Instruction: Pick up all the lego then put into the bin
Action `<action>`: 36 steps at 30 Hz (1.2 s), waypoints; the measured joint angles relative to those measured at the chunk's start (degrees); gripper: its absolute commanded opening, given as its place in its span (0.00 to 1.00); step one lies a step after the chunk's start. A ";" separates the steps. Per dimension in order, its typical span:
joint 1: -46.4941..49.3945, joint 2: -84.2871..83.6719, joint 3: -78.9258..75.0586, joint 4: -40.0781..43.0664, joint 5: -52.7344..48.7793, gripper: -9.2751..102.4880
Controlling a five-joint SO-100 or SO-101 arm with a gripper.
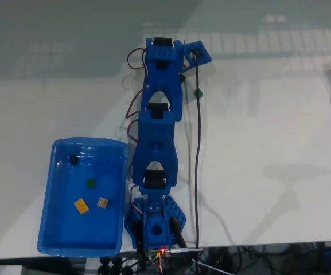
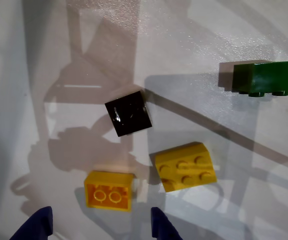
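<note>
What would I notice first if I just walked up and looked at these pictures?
Probably the big blue robot arm stretched up the middle of the white table in the fixed view, with the blue bin to its left already holding four small bricks. In the wrist view, four more bricks lie on the table: a black brick, a dark green brick and two yellow bricks, just above the open pincer.

Blue bin (image 1: 56, 172), white bench (image 1: 268, 114).
Two yellow bricks (image 2: 109, 190) (image 2: 185, 166), one black brick (image 2: 128, 114), one dark green brick (image 2: 268, 77); blue arm (image 1: 159, 143).
</note>
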 measured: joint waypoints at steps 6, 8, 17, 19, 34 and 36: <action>0.00 -2.02 -1.67 0.70 -0.35 0.31; 0.00 -2.72 -2.20 1.05 -0.35 0.31; 0.00 -5.54 -5.01 1.76 -0.35 0.31; 0.00 -5.89 -5.54 1.93 -0.35 0.29; 0.00 -9.58 -9.67 2.90 -1.41 0.08; 0.00 -10.02 -10.28 3.16 -1.41 0.08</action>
